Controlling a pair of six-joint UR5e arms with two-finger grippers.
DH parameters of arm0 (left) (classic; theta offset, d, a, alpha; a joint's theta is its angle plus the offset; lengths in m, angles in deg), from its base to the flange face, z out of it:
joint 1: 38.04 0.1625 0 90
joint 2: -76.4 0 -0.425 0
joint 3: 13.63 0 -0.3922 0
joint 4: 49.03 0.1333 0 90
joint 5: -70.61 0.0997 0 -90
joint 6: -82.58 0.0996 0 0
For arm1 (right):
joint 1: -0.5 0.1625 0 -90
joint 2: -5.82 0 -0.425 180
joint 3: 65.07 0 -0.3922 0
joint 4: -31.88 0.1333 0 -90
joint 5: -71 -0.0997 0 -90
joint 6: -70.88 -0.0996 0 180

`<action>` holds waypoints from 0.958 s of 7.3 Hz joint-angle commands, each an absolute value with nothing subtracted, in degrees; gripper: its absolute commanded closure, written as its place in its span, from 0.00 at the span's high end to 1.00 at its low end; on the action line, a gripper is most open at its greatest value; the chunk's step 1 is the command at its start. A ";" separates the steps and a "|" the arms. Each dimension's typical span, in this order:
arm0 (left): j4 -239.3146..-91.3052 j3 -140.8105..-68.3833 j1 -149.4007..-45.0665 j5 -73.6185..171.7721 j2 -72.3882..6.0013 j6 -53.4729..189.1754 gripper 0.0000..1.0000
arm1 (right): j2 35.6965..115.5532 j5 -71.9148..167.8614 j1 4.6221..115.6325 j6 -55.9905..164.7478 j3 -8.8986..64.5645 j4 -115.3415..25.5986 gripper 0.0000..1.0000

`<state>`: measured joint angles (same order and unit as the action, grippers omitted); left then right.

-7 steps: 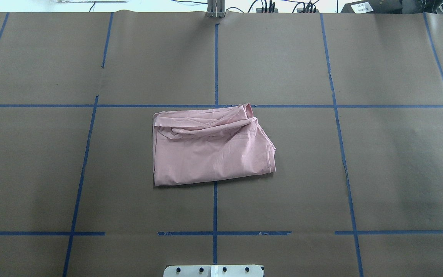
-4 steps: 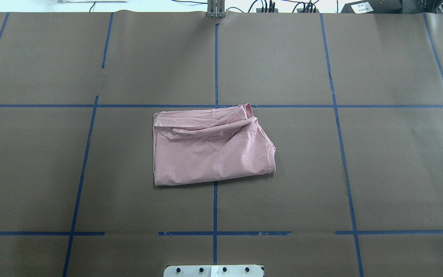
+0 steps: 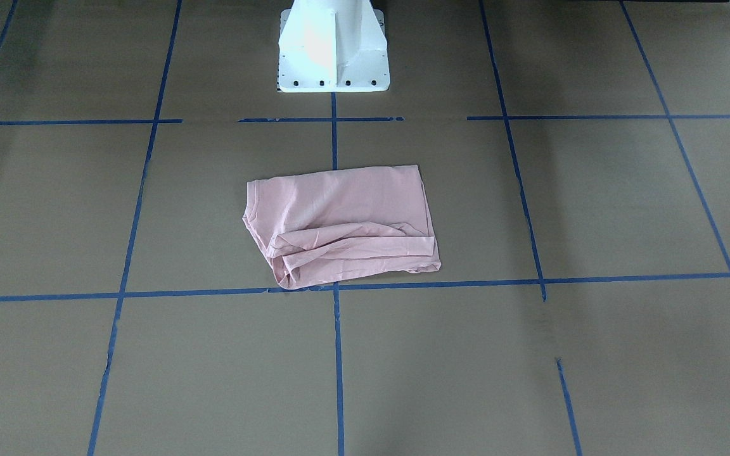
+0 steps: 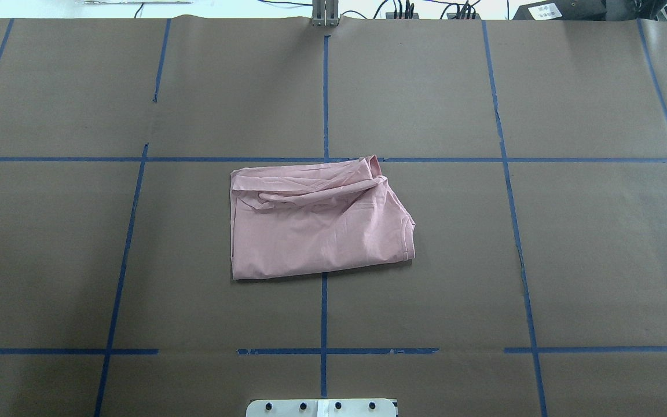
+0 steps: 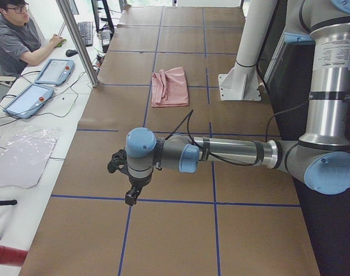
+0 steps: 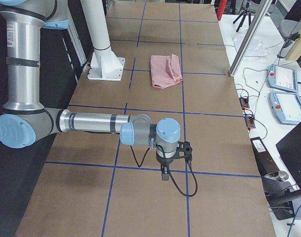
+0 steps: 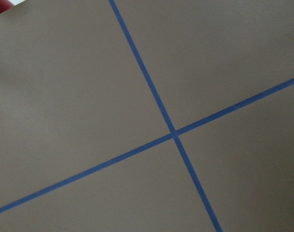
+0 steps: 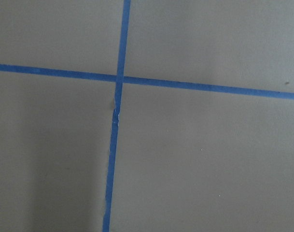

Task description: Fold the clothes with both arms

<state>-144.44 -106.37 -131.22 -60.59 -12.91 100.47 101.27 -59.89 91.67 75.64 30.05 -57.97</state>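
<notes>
One soft pink T-shirt (image 4: 316, 223), folded into a rumpled rectangle (plain side up), lies at the middle of the brown-papered desk (image 4: 588, 260). Two smooth tubular arms, left arm (image 5: 232, 152) and right arm (image 6: 91, 122), hang well away; whether their jaws are spread I cannot tell

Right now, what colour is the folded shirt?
The T-shirt is plain pale pink, seen best in the overhead exterior view.

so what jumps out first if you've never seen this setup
The folded pale pink T-shirt, lying alone mid-table on the brown paper with its blue tape grid. Next, the left arm and the right arm, each stretched low over an opposite table end, well away from the shirt.
</notes>
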 commanded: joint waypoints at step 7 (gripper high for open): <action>-142.28 -105.30 -131.29 -63.43 -10.88 100.78 1.00 | 103.20 -61.81 90.85 75.80 31.52 -59.80 1.00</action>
<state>-142.29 -105.73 -131.36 -63.88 -10.98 100.71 103.11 -61.80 90.88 75.63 31.86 -59.55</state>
